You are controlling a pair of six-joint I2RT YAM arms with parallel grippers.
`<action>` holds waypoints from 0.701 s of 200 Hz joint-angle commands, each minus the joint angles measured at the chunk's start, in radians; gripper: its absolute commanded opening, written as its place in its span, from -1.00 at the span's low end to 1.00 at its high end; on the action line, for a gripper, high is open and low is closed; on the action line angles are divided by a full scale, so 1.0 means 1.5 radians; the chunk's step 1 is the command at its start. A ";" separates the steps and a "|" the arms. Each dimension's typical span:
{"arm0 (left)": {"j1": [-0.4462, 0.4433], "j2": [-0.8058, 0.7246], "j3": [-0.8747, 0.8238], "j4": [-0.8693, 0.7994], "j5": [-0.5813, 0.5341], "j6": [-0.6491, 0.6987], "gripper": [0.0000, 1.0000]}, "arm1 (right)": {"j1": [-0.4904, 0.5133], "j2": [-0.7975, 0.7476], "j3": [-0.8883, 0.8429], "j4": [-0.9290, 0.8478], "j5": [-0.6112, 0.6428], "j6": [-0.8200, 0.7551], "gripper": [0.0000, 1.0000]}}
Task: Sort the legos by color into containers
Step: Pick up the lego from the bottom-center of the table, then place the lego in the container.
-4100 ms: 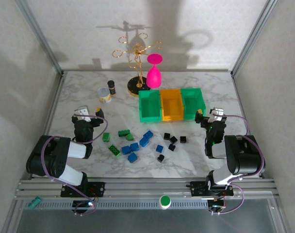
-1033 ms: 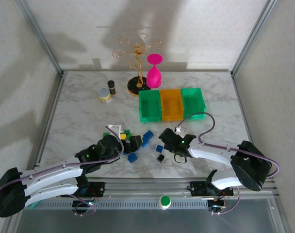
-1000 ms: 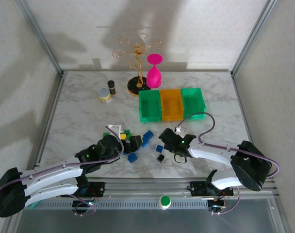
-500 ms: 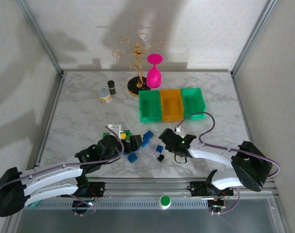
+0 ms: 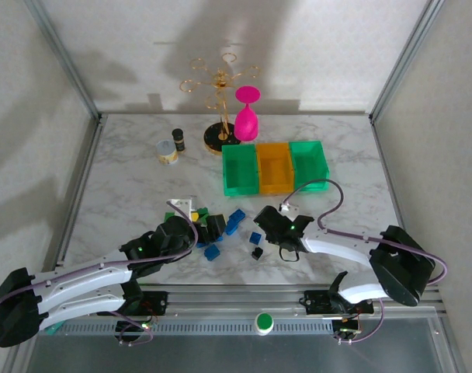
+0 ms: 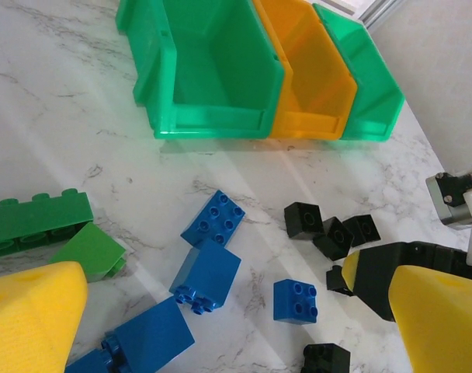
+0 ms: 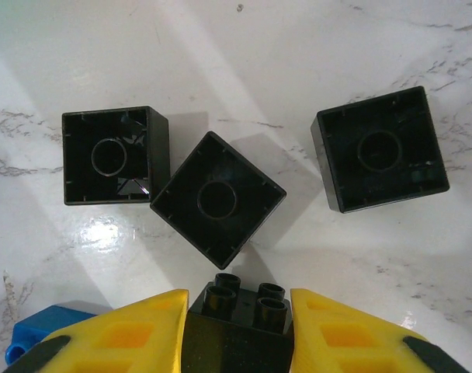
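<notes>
A marble table [image 5: 119, 179] is shown from above. Near the front edge, the left gripper [image 5: 209, 224] is held wide open over scattered bricks [image 6: 207, 272], with nothing gripped. To its right, the right gripper [image 7: 237, 307] has been closed within the last second onto one black brick [image 7: 237, 330], which is pinched between both yellow fingers [image 7: 135, 334]. The first pick seems to be under way. Three joined bins [image 5: 272, 187], two green with one orange between, are set towards the back right corner. No brick has been placed in them yet. Five black bricks are counted, at least five blue bricks [image 6: 213, 218] and at least two green bricks [image 6: 38, 221].
</notes>
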State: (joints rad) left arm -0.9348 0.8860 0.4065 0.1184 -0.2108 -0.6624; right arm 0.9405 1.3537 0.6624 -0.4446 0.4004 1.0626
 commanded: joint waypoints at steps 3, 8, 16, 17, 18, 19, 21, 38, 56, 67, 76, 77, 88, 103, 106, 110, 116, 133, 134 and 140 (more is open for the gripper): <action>-0.006 -0.009 0.031 -0.016 -0.026 0.001 0.99 | 0.007 -0.030 0.031 -0.042 0.028 -0.009 -0.36; -0.006 -0.010 0.033 -0.019 -0.027 0.001 0.99 | 0.008 -0.035 0.038 -0.047 0.029 -0.012 -0.36; -0.006 -0.013 0.037 -0.024 -0.031 0.006 0.99 | 0.007 -0.045 0.050 -0.053 0.031 -0.020 -0.36; -0.006 -0.014 0.038 -0.024 -0.032 0.006 0.99 | 0.008 -0.047 0.052 -0.054 0.031 -0.021 -0.36; -0.006 -0.014 0.038 -0.025 -0.032 0.007 0.99 | 0.008 -0.047 0.052 -0.054 0.031 -0.021 -0.36; -0.006 -0.015 0.038 -0.025 -0.033 0.008 0.99 | 0.007 -0.049 0.055 -0.055 0.033 -0.024 -0.36; -0.006 -0.016 0.038 -0.026 -0.034 0.009 0.99 | 0.008 -0.051 0.057 -0.055 0.033 -0.026 -0.36; -0.003 -0.030 0.042 -0.040 -0.057 0.016 0.99 | 0.006 -0.064 0.080 -0.035 0.039 -0.062 -0.35; 0.009 -0.042 0.054 -0.065 -0.077 0.028 0.99 | -0.006 -0.046 0.125 -0.023 0.044 -0.104 -0.33; 0.018 -0.046 0.062 -0.073 -0.074 0.040 0.99 | -0.014 -0.021 0.162 -0.016 0.046 -0.132 -0.33; 0.025 -0.050 0.071 -0.083 -0.075 0.044 0.99 | -0.019 0.004 0.194 -0.007 0.050 -0.154 -0.33; 0.026 -0.050 0.071 -0.084 -0.074 0.044 0.99 | -0.020 0.006 0.197 -0.006 0.051 -0.157 -0.33; 0.036 -0.055 0.079 -0.094 -0.073 0.047 0.99 | -0.028 0.038 0.232 0.011 0.053 -0.185 -0.33; 0.058 -0.061 0.081 -0.100 -0.065 0.049 0.99 | -0.046 0.084 0.278 0.043 0.033 -0.220 -0.33; 0.064 -0.062 0.082 -0.100 -0.060 0.048 0.99 | -0.049 0.094 0.287 0.050 0.029 -0.225 -0.33; 0.076 -0.061 0.084 -0.103 -0.054 0.048 0.99 | -0.054 0.107 0.298 0.058 0.023 -0.232 -0.33; 0.092 -0.063 0.088 -0.107 -0.042 0.046 0.99 | -0.061 0.127 0.317 0.069 0.015 -0.244 -0.33; 0.136 -0.065 0.094 -0.112 -0.010 0.043 0.99 | -0.082 0.184 0.375 0.081 -0.001 -0.267 -0.33; 0.138 -0.065 0.094 -0.112 -0.009 0.043 0.99 | -0.082 0.187 0.379 0.082 -0.002 -0.268 -0.33; 0.149 -0.065 0.095 -0.110 -0.003 0.044 0.99 | -0.084 0.204 0.397 0.089 -0.005 -0.281 -0.33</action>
State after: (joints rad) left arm -0.7776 0.8028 0.5129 -0.0120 -0.2684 -0.6090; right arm 0.8436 1.5715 1.1538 -0.3702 0.4175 0.7437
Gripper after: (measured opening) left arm 0.995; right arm 0.337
